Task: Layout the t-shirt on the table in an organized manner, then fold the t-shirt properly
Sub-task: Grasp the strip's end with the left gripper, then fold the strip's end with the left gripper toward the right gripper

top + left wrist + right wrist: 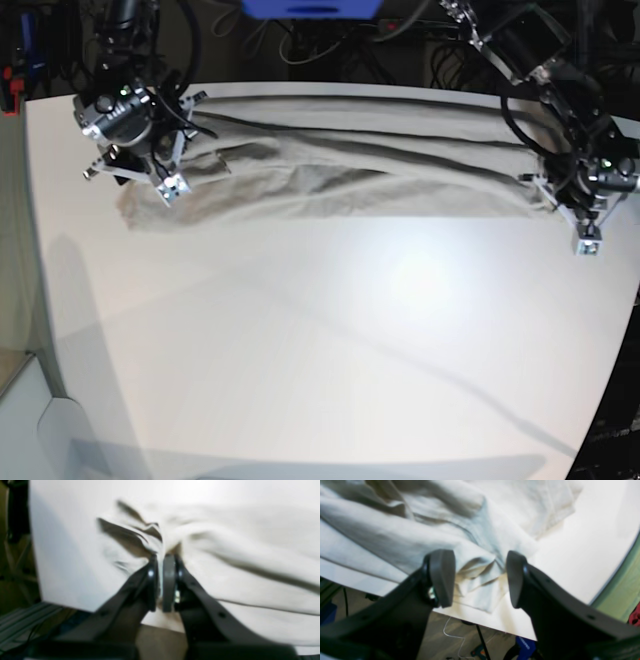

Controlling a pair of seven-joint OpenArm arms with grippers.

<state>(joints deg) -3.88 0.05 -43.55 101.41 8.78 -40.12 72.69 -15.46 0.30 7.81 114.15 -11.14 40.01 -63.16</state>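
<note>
The beige t-shirt (pixel 340 170) lies stretched in a long wrinkled band across the far part of the white table (pixel 350 330). My left gripper (pixel 163 558) is shut on a bunched fold of the t-shirt (pixel 225 555) near the table's edge; in the base view this gripper (pixel 562 196) is at the shirt's right end. My right gripper (pixel 478 565) is open, its fingers (pixel 442 577) on either side of a folded corner of the t-shirt (pixel 475 567) and above it. In the base view the right gripper (pixel 148 178) is at the shirt's left end.
The table's edge (pixel 495 627) runs just under the right gripper, with floor and cables below. A green surface (pixel 625 587) lies beyond the curved edge. A metal frame (pixel 20 622) sits below the table near the left gripper. A blue object (pixel 310 8) stands behind the table.
</note>
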